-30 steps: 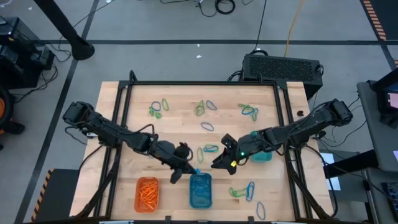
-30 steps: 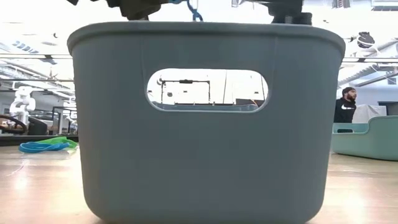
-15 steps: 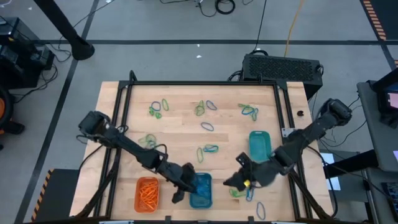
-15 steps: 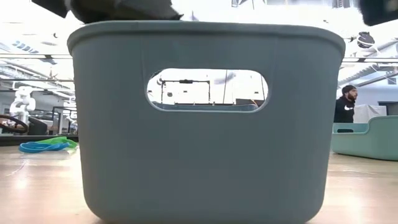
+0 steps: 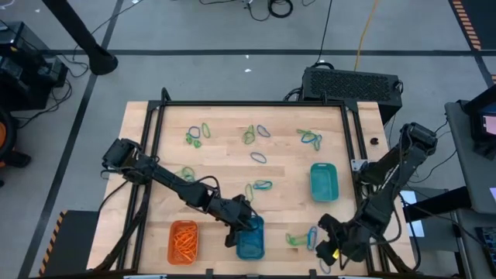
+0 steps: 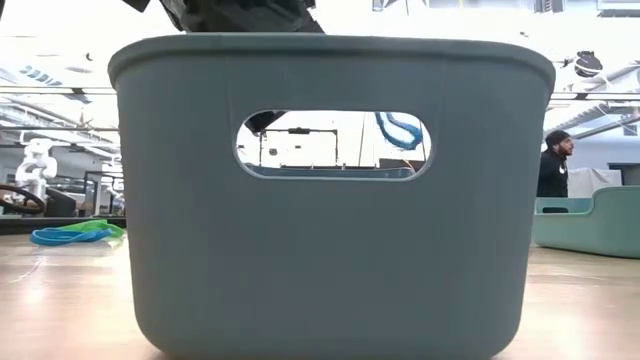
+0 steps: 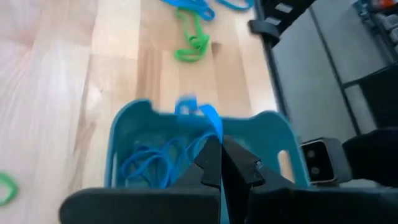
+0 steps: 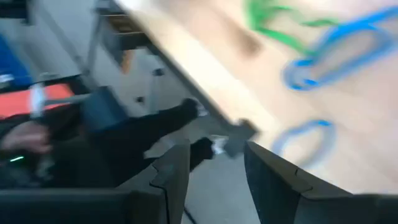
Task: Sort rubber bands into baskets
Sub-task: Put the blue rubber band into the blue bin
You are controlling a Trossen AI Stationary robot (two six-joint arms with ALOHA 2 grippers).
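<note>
Now the left gripper (image 5: 242,225) sits over the blue basket (image 5: 250,239), at its far rim; landmark for everything below is that blue basket. Wrist view shows its fingers (image 7: 209,163) pressed together w/ a blue rubber band (image 7: 202,115) caught at the tips, hanging above the basket's inside, where more blue bands (image 7: 160,163) lie in a tangle. Low view: a blue loop (image 6: 398,130) shows thru the handle slot of the basket wall (image 6: 330,250).

Orange basket (image 5: 184,240) stands just left of the blue one, full of orange bands. Teal basket (image 5: 324,184) is well to the right & farther back.

Right gripper (image 5: 329,249) is to the right of the blue basket, near the table's front edge, beside a small cluster of green & blue bands (image 5: 304,236). Its fingers (image 8: 169,176) stand apart w/ a clear gap, nothing between them; blue and green loops (image 8: 323,53) lie on the wood ahead of it.

More bands are scattered behind the blue basket: a blue/green pair (image 5: 262,186) just beyond it, others (image 5: 198,135) far back left, (image 5: 256,133) far back middle, (image 5: 310,139) far back right. A person (image 6: 552,165) stands in the room past the table
</note>
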